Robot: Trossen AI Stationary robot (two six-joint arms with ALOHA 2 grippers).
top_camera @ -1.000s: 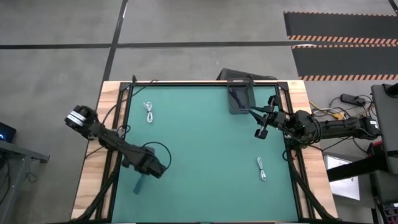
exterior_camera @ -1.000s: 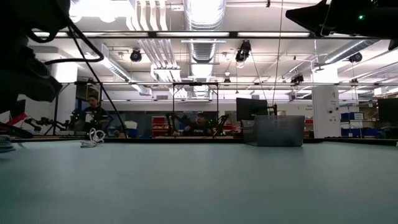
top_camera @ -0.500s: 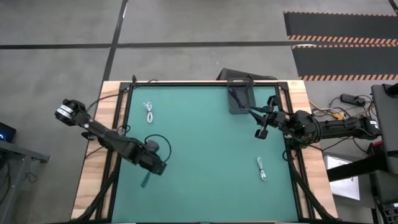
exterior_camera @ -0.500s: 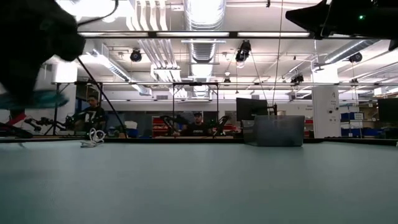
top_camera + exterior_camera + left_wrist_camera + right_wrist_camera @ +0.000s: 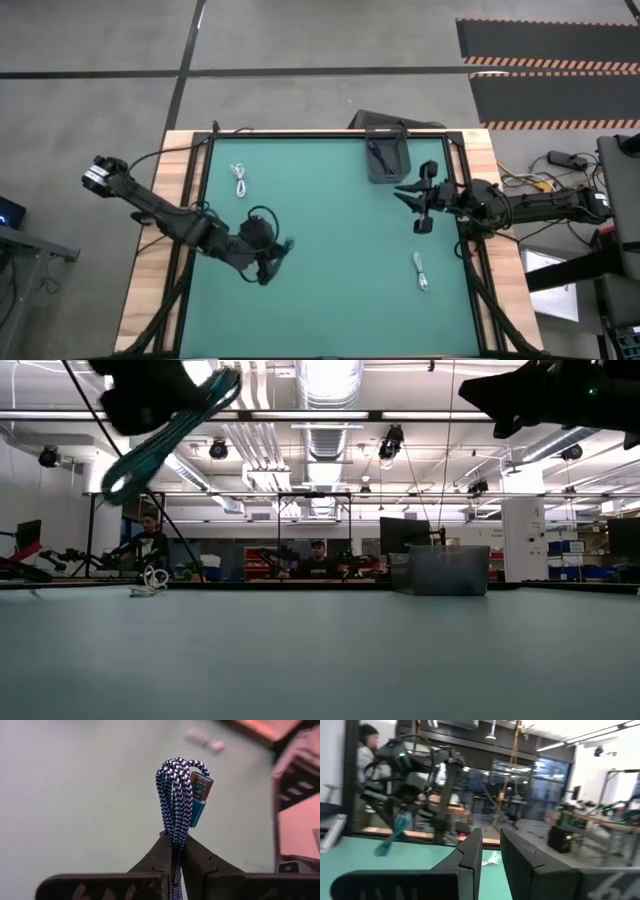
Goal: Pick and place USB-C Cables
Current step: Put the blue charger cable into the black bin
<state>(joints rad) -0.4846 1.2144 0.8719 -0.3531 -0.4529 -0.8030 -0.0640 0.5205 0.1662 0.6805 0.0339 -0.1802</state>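
no readable text, labels or signs anywhere

Left arm's stretched out over the table's left-centre with its gripper (image 5: 176, 851) pinched tight on the teal-blue cable (image 5: 179, 795), lifted clear, while the right gripper (image 5: 422, 205) hovers by the right edge, fingers slightly parted.

Four cables show: a teal one (image 5: 281, 247) held above the mat's left half, a white one (image 5: 240, 180) near its far-left corner, a grey one (image 5: 421, 271) near its right edge, and a dark one (image 5: 378, 156) in the single bin (image 5: 388, 172) at the far edge. Two arms.
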